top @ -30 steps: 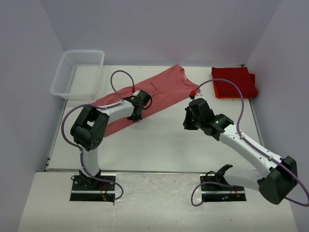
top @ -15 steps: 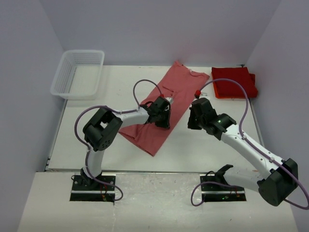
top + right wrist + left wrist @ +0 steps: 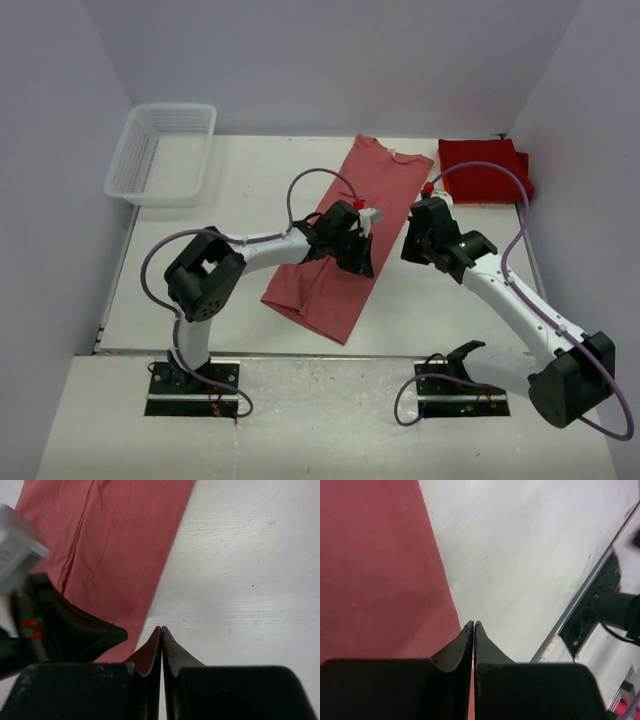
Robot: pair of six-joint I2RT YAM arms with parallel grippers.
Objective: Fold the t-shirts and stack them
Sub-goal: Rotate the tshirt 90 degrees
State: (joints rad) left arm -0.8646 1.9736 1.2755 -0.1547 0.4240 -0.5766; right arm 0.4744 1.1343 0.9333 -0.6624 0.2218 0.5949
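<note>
Top view: white tabletop (image 3: 240,170), walled on three sides.

Faded salmon-red cloth t-shirt (image 3: 380,180) lies flat near the table's centre, folded lengthwise into a long narrow strip. The strip runs on a diagonal, with the collar end at the far right and the hem end towards the near edge, left of centre. Creases run along its length.

Stack of deep red t-shirts folded into flat rectangles (image 3: 480,182) sits in the far right corner, just beside the collar end but apart from it.

White plastic mesh basket (image 3: 128,160) is in the far left corner, well apart from the shirts.

Left gripper (image 3: 473,625): jaws pressed fully together, tips raised a little above the strip, near the right-hand long edge of the salmon strip, about midway along. Cloth lies to one side and bare table to the other. Cannot tell whether the edge is nipped.

Right gripper (image 3: 161,628): jaws also clenched tight, tips raised over bare table just right of the same long edge, near the left gripper. Cannot tell whether any cloth is caught.
</note>
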